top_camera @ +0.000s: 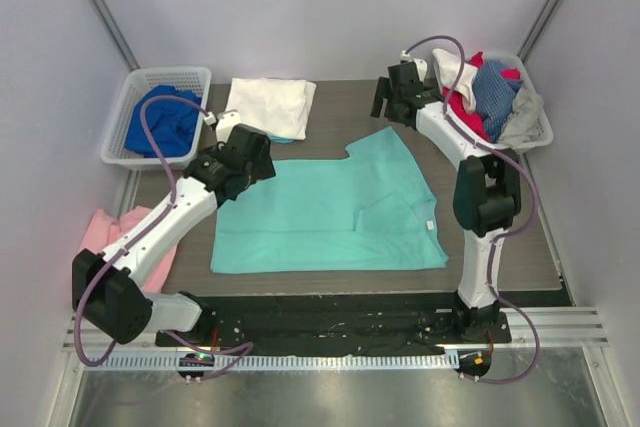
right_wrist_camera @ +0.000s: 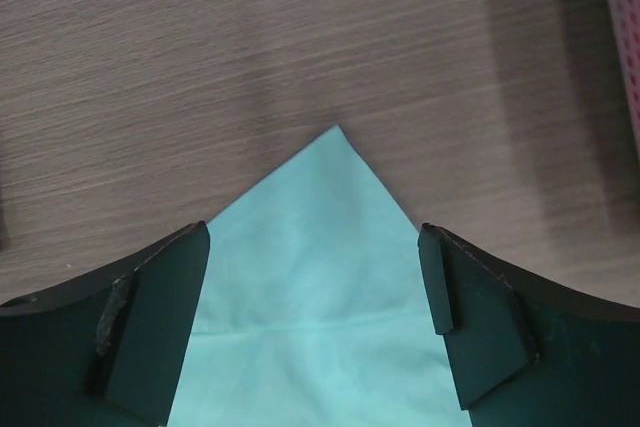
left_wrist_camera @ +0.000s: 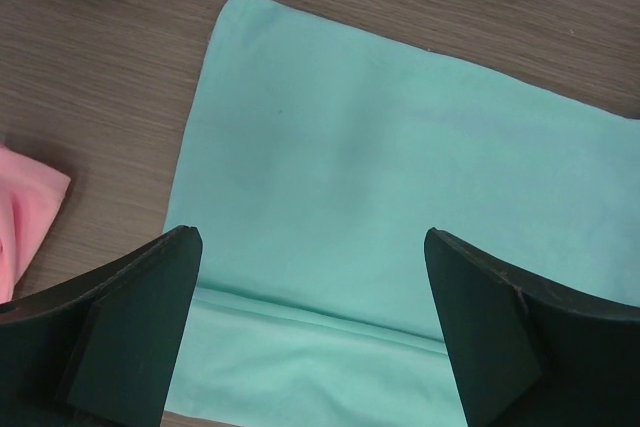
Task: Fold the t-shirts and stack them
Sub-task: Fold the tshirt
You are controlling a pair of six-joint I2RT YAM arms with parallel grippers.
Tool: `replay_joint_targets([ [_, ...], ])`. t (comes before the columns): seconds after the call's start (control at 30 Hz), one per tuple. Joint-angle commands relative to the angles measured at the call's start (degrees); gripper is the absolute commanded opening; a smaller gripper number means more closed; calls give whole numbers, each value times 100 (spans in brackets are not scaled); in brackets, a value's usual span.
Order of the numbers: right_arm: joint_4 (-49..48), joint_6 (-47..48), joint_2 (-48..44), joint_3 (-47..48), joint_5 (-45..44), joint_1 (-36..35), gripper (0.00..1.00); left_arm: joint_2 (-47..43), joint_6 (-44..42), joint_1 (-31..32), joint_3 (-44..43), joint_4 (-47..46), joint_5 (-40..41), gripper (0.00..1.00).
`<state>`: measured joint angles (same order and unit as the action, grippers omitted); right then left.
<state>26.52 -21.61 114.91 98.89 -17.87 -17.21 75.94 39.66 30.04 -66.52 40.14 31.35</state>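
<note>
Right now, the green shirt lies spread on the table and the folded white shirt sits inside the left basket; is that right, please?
No: the top view shows the folded white shirt on the table beside the left basket, not inside it. The green shirt is spread on the table.

Beyond the far edge of the mint-green t-shirt (top_camera: 330,212), bare counter (top_camera: 345,112) lies open. The folded white t-shirt (top_camera: 270,105) sits near its far-left corner, seemingly apart. The left basket (top_camera: 170,71) and right basket (top_camera: 543,117) flank its far corners; pink cloth (top_camera: 105,227) lies left, the right arm (top_camera: 485,197) stands right.
</note>
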Motion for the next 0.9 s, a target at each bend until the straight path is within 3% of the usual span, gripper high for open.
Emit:
replay_joint_targets([
  [0.0, -165, 710, 610, 929, 643, 218, 91, -71, -266, -7, -160, -252, -121, 100],
  [0.17, -183, 816, 1111, 1027, 934, 525, 77, -185, -178, -16, 121, -252, -164, 100],
  [0.37, -183, 948, 1358, 895, 1224, 675, 68, -203, -90, -16, 324, -235, -296, 100],
  [0.87, -95, 1009, 1947, 1079, 1620, 675, 68, -238, -55, -25, 447, -261, -323, 100],
])
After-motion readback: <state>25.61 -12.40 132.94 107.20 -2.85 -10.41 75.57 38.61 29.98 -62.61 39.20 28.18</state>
